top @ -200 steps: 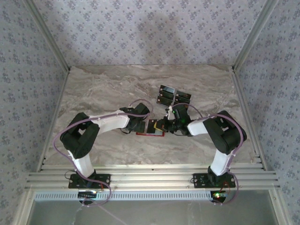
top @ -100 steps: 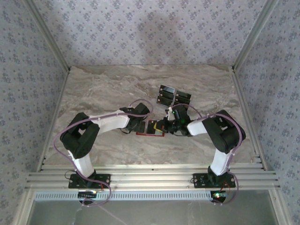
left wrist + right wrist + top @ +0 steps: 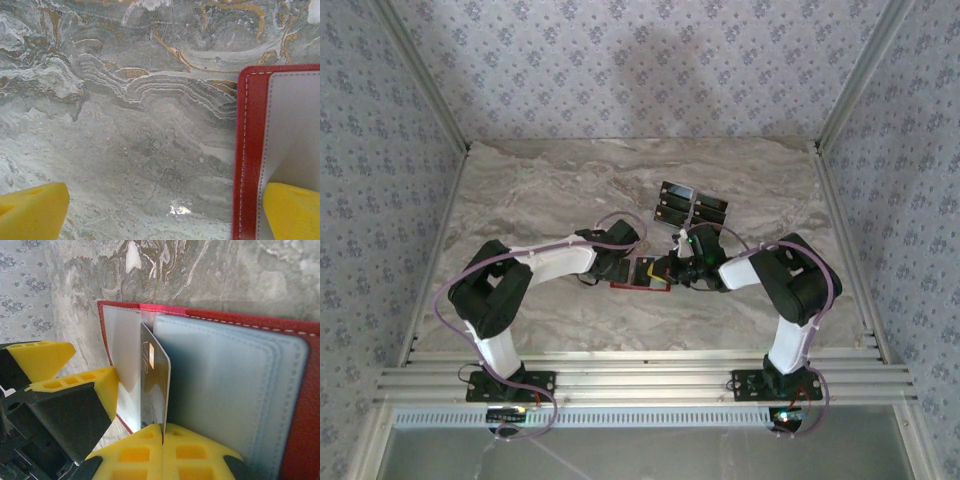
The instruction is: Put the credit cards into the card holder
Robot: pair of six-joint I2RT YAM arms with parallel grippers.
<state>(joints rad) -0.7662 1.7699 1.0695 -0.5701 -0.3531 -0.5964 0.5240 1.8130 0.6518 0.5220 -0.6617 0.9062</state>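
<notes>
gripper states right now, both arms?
left gripper: open, one fingertip on the card holder.
right gripper: shut on a credit card.

One small red folding leather wallet is lying open. One flat black card is standing against it. About six more black cards are lying in a bunch, too small to count surely. Two white and black robot arms are showing, a left arm and a right arm.
</notes>
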